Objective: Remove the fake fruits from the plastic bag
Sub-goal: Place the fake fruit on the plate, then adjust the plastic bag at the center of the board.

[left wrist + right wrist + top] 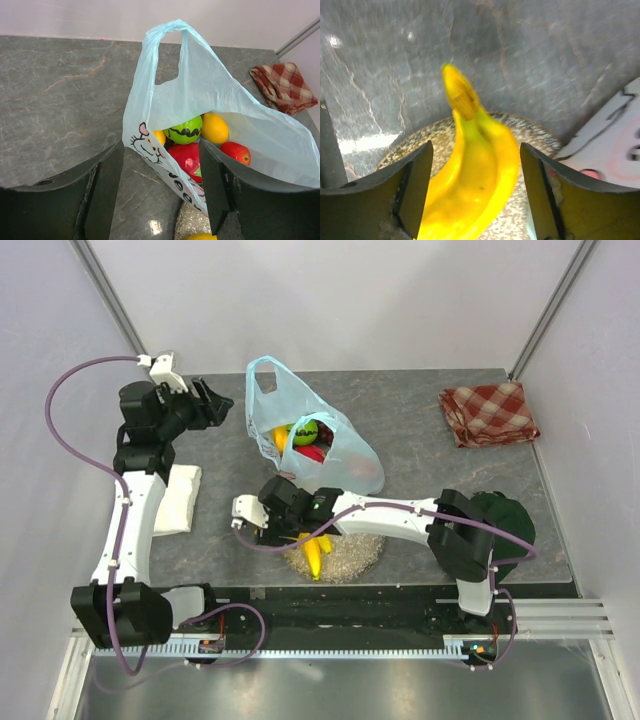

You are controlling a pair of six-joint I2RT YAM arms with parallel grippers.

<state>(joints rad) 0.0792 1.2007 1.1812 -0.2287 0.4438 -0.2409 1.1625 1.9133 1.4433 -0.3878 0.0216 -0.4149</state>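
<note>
The plastic bag (320,445) sits around the middle of the desk (420,460), towards the far edge, its mouth sagging open. From above, only a green piece, a yellow one and something red show through the opening. The left wrist view looks further in: a green fruit with dark marks (184,131), a yellow fruit (215,127), a red apple (236,151), a pink-red piece (187,160) and a sliver of another yellow one (159,136). Each is partly covered by its neighbours or by the bag wall, and anything lower down is hidden.

The banana bunch (470,170) is outside the bag, on a speckled dish (350,555) near the middle of the near edge. It is blurred in the right wrist view and its lower end is cut off by the frame. The right tool (476,149) has its fingers apart on either side of the bananas. Whether the right finger touches them I cannot tell. From above, the arm covers most of the bunch.

The left tool (160,146) hangs over the far left of the desk with its fingers apart and nothing between them, facing the bag.

A red checkered cloth (488,412) lies at the far right corner. A white pad (178,498) lies by the left edge. A dark green object (505,515) at the right is largely hidden behind the right arm.
</note>
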